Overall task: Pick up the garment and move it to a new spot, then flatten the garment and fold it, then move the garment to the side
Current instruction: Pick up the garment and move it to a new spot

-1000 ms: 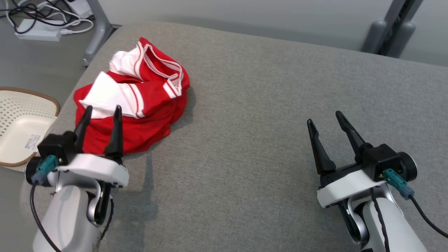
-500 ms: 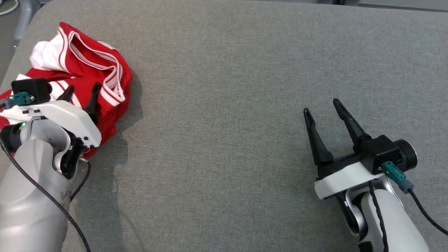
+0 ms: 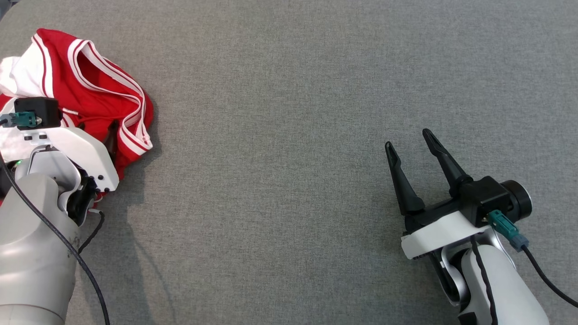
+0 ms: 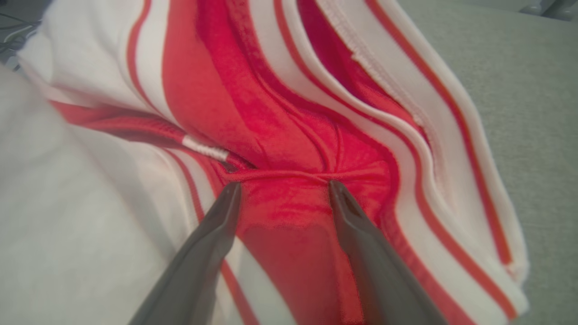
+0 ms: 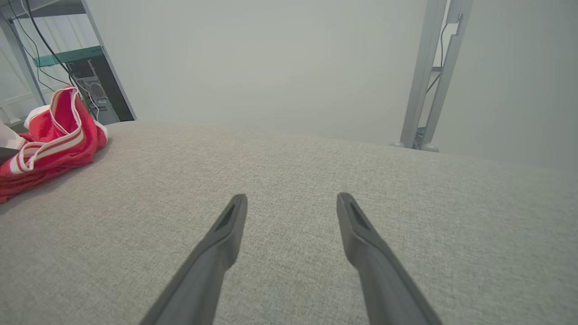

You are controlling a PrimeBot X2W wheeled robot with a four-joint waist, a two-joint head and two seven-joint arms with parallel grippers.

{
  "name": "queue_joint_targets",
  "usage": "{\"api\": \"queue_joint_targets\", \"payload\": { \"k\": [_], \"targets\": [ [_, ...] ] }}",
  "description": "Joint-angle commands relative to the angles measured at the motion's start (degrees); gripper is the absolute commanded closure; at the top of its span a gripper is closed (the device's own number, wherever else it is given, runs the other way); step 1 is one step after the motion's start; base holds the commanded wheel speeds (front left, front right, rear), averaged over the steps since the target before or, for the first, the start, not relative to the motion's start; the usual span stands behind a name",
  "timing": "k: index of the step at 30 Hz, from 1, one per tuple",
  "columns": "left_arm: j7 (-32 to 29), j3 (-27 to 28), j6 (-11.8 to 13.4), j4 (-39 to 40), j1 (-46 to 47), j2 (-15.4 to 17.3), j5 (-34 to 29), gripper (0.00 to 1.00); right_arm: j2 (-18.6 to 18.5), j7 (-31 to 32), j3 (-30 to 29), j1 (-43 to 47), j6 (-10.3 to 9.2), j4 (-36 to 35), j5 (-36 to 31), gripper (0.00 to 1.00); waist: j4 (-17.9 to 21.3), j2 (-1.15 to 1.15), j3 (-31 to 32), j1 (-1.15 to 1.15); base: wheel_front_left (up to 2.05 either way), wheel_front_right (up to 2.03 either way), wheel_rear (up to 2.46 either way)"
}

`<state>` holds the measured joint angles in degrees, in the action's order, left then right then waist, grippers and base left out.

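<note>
The red-and-white garment (image 3: 90,81) is lying bunched at 10 o'clock in the head view, on the grey fabric surface (image 3: 289,113). The whole head picture is sitting differently from one second ago. Treat this as camera motion, not as a move of the garment.

The left gripper (image 4: 282,187) is now reaching into the bundle. One second ago its fingertips were hovering high above the garment. In the left wrist view you are seeing them pressing into a red fold, with a white-and-red striped band running past at 2 o'clock. The jaws are standing apart with a ridge of red cloth between the tips, and they are not yet clamping it.

The right gripper (image 3: 407,138) is holding the same pose as before at 4 o'clock in the head view. It is over bare surface, well apart from the garment. Its jaws are standing apart and gripping nothing. In the right wrist view the garment (image 5: 49,135) is lying at 9 o'clock.
</note>
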<state>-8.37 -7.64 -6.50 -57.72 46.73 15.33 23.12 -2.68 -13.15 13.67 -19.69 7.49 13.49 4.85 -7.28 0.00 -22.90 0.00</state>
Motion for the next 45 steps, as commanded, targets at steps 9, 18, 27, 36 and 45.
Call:
{"api": "queue_joint_targets", "payload": {
  "k": [9, 18, 27, 36, 45],
  "targets": [
    [-1.39, -2.11, -0.7, -3.94, 0.81, -0.58, 0.87, 1.0, -0.42, -0.3, -0.5, -0.8, 0.01, 0.38, -0.22, 0.0, -0.76, 0.0, 0.4, 0.0, 0.0, 0.0, 0.0],
    [6.61, -1.48, -0.98, -1.86, 1.44, -0.45, 2.43, 1.0, -0.42, -0.68, -0.16, -0.18, 0.01, 1.62, 0.75, 0.0, -1.51, 0.0, 3.31, 0.0, 0.0, 0.0, 0.0],
    [19.31, 0.58, 0.1, 3.63, -0.48, -0.31, 3.59, 1.0, -0.43, -1.39, 0.65, 1.57, 0.01, 3.45, 2.49, 0.0, -2.12, 0.0, 9.16, 0.0, 0.0, 0.0, 0.0],
    [23.57, 3.9, 2.78, 19.44, -4.9, 1.04, 2.22, 1.0, -0.42, -1.81, 1.19, 3.05, 0.01, 4.68, 4.08, 0.0, -2.13, 0.0, 14.09, 0.0, 0.0, 0.0, 0.0],
    [23.57, 7.74, 4.44, 36.54, -10.95, 0.91, 0.58, 1.0, -0.42, -2.13, 1.76, 3.83, 0.01, 5.06, 5.08, 0.0, -0.91, 0.0, 16.64, 0.0, 0.0, 0.0, 0.0]
  ]
}}
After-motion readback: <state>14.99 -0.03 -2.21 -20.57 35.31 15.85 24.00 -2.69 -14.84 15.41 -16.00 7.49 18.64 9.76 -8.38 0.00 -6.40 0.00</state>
